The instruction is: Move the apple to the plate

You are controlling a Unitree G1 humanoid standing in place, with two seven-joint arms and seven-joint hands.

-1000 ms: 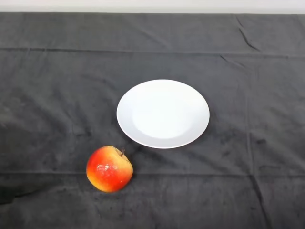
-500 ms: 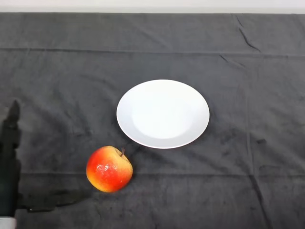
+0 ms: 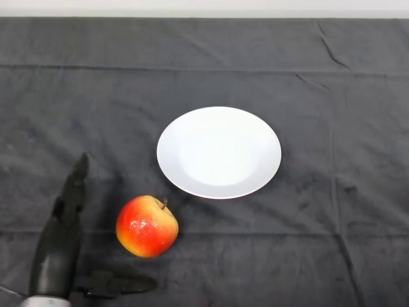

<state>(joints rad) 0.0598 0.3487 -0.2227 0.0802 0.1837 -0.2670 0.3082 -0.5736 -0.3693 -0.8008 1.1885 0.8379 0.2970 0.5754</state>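
Note:
A red and yellow apple (image 3: pixel 147 226) with a short stem sits on the dark cloth in front of and to the left of the white plate (image 3: pixel 218 152). The plate holds nothing. My black left hand (image 3: pixel 61 240) is at the lower left, just left of the apple and apart from it. Its fingers (image 3: pixel 75 187) point straight away from me and its thumb (image 3: pixel 119 284) reaches right, below the apple. The hand is open and holds nothing.
The dark cloth (image 3: pixel 332 243) covers the whole table, with folds running across it. The table's far edge (image 3: pixel 204 16) runs along the top of the view.
My left hand has come in from the lower left and moved right, to just beside the apple. The apple and the plate have not moved.

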